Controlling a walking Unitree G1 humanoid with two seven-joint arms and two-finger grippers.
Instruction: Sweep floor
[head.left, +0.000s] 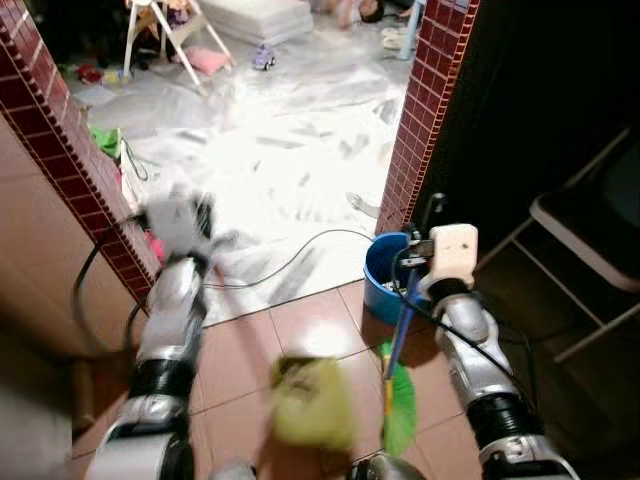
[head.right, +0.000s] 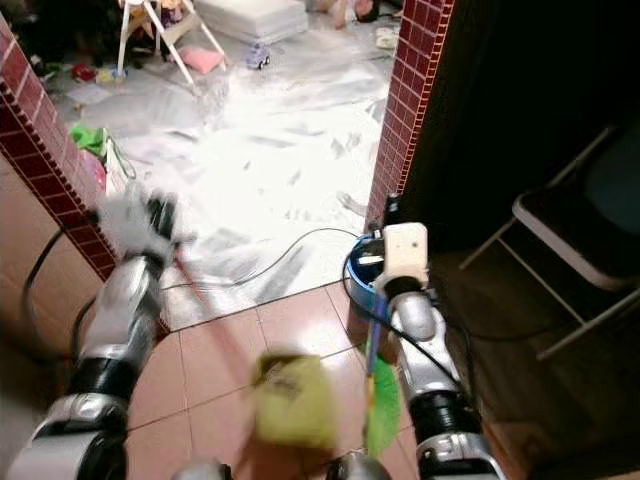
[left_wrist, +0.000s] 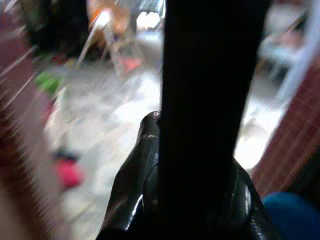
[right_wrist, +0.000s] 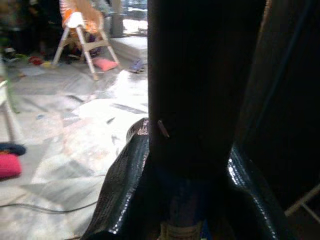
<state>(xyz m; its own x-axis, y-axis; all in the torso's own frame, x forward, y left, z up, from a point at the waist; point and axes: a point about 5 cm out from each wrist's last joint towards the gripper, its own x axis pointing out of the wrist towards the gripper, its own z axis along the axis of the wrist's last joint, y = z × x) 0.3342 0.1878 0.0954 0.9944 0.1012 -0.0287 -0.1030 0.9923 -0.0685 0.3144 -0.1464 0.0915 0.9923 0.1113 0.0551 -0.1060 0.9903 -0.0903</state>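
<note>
A broom with a blue handle (head.left: 402, 322) and green bristles (head.left: 400, 400) hangs over the brown floor tiles, bristles down. My right gripper (head.left: 414, 264) is shut on the handle just in front of a blue bucket (head.left: 380, 270). My left gripper (head.left: 203, 222) is blurred by motion beside the left red-tiled pillar. It is shut on a thin red handle (head.right: 205, 300) that runs down to a blurred yellow-green dustpan (head.left: 312, 400) near the bottom middle. In both wrist views the black end of the held handle and the fingers (right_wrist: 200, 85) beside it block the middle of the picture.
Two red-tiled pillars (head.left: 425, 110) frame a doorway onto a pale marble floor (head.left: 290, 150). A black cable (head.left: 300, 252) crosses the threshold. A folding chair (head.left: 590, 235) stands in the dark at the right. A high chair (head.left: 165, 30), toys and a mattress lie far back.
</note>
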